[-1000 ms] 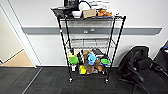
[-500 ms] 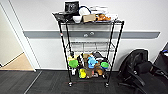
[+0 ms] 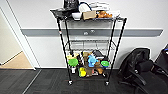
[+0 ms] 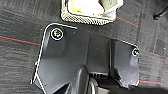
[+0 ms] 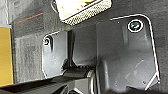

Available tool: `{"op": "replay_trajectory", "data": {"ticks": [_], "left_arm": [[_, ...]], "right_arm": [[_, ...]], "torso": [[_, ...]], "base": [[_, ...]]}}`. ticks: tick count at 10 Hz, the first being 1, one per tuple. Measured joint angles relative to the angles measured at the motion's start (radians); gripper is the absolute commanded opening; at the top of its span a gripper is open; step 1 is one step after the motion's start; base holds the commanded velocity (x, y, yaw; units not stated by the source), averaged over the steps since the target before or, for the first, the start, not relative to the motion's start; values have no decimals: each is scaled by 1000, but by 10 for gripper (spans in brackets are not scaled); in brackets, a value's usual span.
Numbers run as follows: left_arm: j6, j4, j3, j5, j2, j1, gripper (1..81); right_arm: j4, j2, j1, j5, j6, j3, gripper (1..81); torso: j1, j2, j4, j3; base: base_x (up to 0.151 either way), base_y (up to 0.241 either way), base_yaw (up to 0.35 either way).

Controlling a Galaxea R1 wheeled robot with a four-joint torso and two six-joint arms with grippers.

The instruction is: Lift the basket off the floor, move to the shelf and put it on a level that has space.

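The shelf [image 3: 64, 50], a tall black wire rack on casters, stands against the white wall straight ahead in the head view. Its middle level [image 3: 87, 45] is bare grey mesh. The top tier is crowded with boxes and bowls, and the lowest tier holds colourful items. The basket [image 4: 87, 18], with beige woven sides and pale lining, appears in the left wrist view beyond the robot's dark plate, above the dark carpet floor [image 4: 20, 62]. The basket [image 5: 87, 13] shows the same way in the right wrist view. Whether either gripper holds it cannot be made out.
A black office chair [image 3: 142, 67] sits right of the rack. At the left, a doorway opens onto tan floor [image 3: 17, 61]. Dark carpet [image 3: 50, 82] stretches in front of the rack. A yellow panel [image 5: 5, 55] lines one edge of the right wrist view.
The rack sits slightly larger and higher in the head view, so the camera has come a little closer to it.
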State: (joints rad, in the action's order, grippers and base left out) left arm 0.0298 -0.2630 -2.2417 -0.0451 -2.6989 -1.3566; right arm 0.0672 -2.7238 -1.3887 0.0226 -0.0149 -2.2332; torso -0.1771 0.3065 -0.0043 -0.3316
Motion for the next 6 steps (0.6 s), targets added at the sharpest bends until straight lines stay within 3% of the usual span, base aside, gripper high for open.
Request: {"op": "replay_trajectory", "data": {"ticks": [6], "left_arm": [[0,0,-8,-15,-14,3,811]], "right_arm": [[0,0,35,6,0,-22,811]], "torso": [[-131,204,0,-191]], "base": [[0,0,0]]}}
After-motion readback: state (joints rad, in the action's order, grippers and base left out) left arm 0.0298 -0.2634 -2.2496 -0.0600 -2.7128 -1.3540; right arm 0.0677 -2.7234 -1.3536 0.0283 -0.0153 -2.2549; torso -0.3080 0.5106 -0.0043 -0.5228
